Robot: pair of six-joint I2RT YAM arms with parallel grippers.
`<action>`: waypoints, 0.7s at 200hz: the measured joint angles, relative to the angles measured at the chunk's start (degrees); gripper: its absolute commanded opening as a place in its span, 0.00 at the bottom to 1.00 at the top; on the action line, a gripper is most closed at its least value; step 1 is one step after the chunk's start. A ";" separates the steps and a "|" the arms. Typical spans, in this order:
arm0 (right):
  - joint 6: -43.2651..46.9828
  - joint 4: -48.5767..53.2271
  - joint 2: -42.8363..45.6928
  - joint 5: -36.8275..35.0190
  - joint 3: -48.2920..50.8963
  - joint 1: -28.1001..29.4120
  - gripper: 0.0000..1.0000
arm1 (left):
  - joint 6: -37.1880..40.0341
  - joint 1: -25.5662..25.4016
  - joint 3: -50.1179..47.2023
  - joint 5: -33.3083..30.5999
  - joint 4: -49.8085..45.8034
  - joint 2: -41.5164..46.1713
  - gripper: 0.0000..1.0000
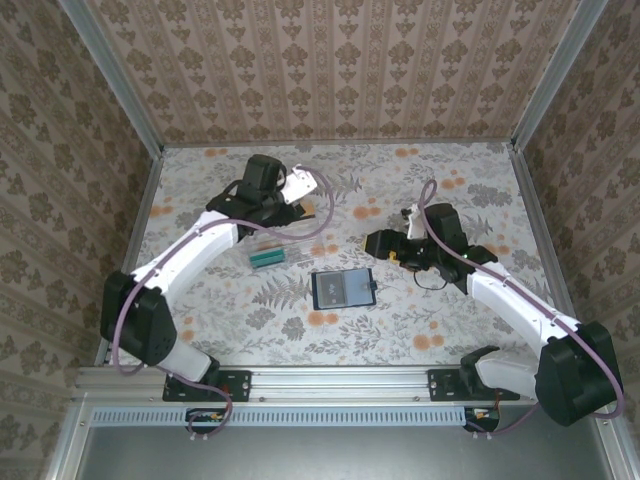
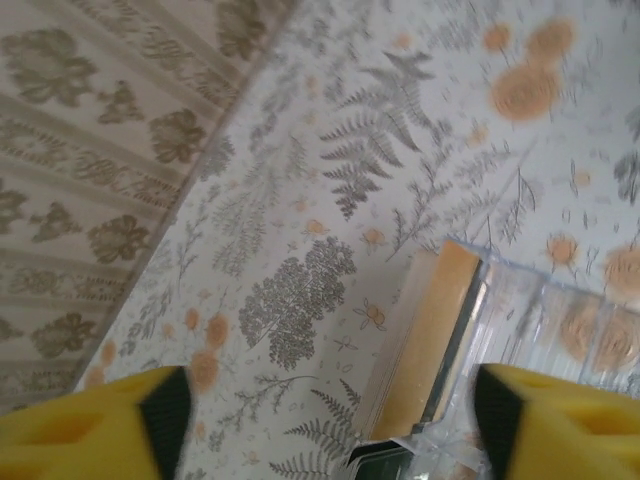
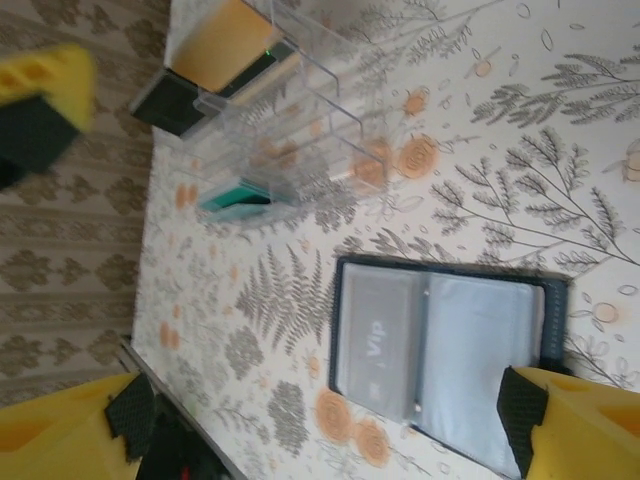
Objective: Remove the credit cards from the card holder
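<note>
The card holder is lying open and flat about mid-table, a bit toward the near edge. It is showing a dark navy rim and grey-blue pockets facing up, and one pocket is carrying a grey face printed "Vip". The tan-orange card is sitting at one end of the clear tray, which is resting left of the card holder, toward the left edge. The black card is showing just beside the tan-orange card, but I cannot tell if it shares the same slot. A teal block is standing in a slot at the tray's other end.

The left gripper is hanging over the tray's card end with its yellow fingers spread wide and gripping nothing. The right gripper is hanging above the card holder, also spread wide with nothing between its fingers.

The table is wearing a white cloth with grey ferns and orange flowers. Walls in beige damask paper are closing in three sides. Metal frame posts are running up the far corners. An aluminium rail is running along the near edge.
</note>
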State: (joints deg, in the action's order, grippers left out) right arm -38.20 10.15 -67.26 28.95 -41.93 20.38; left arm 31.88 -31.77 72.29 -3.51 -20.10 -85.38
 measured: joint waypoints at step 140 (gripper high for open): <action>7.34 7.56 -10.58 -19.80 -1.20 12.52 0.46 | -50.14 4.00 -19.50 3.23 -2.71 23.69 0.80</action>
State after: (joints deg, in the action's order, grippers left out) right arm -30.85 17.72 -77.84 9.15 -43.13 32.91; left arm -18.26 -27.77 52.80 -0.27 -22.81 -61.69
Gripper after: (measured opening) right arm 0.490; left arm 0.833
